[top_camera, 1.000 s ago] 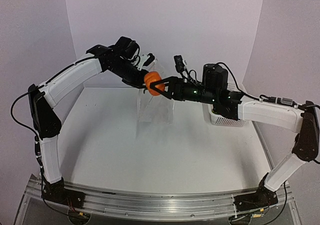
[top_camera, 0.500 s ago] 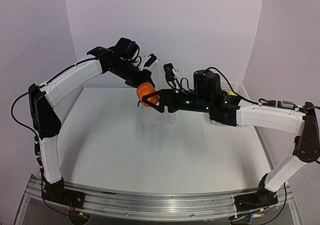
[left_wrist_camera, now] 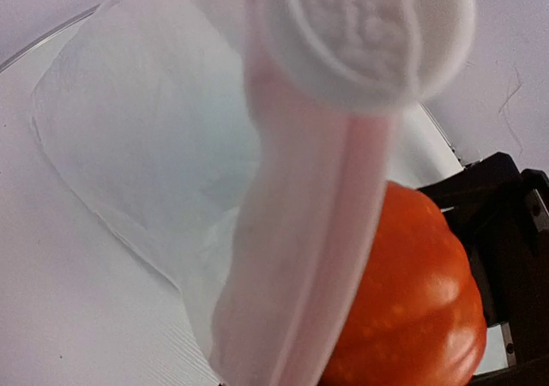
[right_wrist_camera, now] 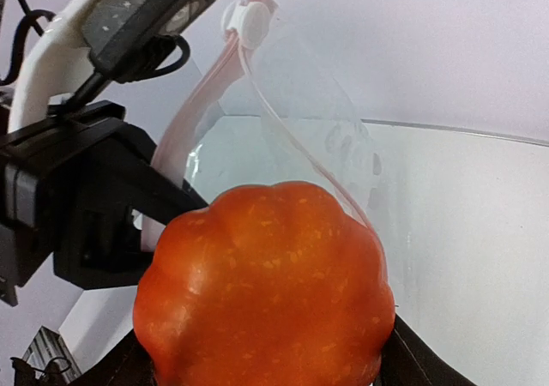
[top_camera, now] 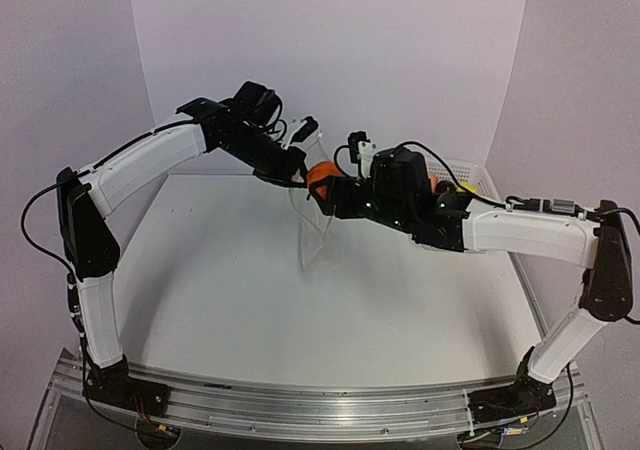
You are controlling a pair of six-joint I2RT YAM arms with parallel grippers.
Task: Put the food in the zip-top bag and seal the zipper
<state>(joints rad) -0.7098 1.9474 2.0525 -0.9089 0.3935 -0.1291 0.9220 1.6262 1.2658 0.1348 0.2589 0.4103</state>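
While the right fingers (left_wrist_camera: 506, 232) stand fairly wide, they are clamped on either side of the pumpkin (right_wrist_camera: 266, 292), which is held at the mouth of the bag (top_camera: 318, 235) and is not yet inside. Left fingers (right_wrist_camera: 129, 180) are fully shut on the mouth edge, just beside the zipper (right_wrist_camera: 206, 86), so the bag is hung up above the bench (top_camera: 220, 290). Whether its lower end touches the bench cannot be told.

One zipper lip is seen draped across the top of the pumpkin, with the slider (left_wrist_camera: 377, 34) at the high end, so the mouth looks only partly spread. For a clean drop, the pumpkin is best pushed past both lips and below the strip before any release. A firm left pinch is needed with the mouth kept facing the pumpkin. After release, a straight pull-back is advised so the film is not dragged out.

More food, yellow and orange, is seen in the basket (top_camera: 470, 175) at right rear, so sealing looks some way off.
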